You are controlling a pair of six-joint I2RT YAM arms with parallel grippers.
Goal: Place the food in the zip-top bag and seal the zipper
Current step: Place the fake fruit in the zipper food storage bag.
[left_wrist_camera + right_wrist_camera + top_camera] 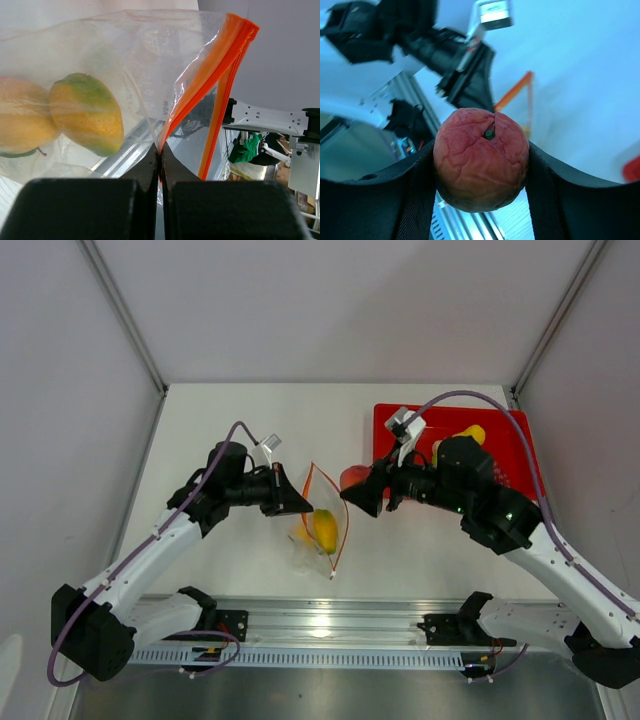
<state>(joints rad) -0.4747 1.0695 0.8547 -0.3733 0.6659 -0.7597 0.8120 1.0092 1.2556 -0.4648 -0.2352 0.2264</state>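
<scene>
The clear zip-top bag point(335, 540) lies mid-table with its mouth held open and its orange-red zipper point(210, 75) facing up. Inside it are a yellow-green mango point(87, 112) and a second orange-yellow fruit point(22, 122). My left gripper point(160, 155) is shut on one lip of the mouth, pinching the zipper strip. Just right of the bag's mouth, my right gripper point(358, 495) is shut on a wrinkled red round fruit point(481, 160) with a green stem nub, held above the table. In the top view the mango point(325, 530) shows through the open mouth.
A red tray point(510, 455) sits at the back right under the right arm, with a yellow fruit point(473, 433) on it. A metal rail point(320, 625) runs along the near edge. Grey walls close in the sides and the back.
</scene>
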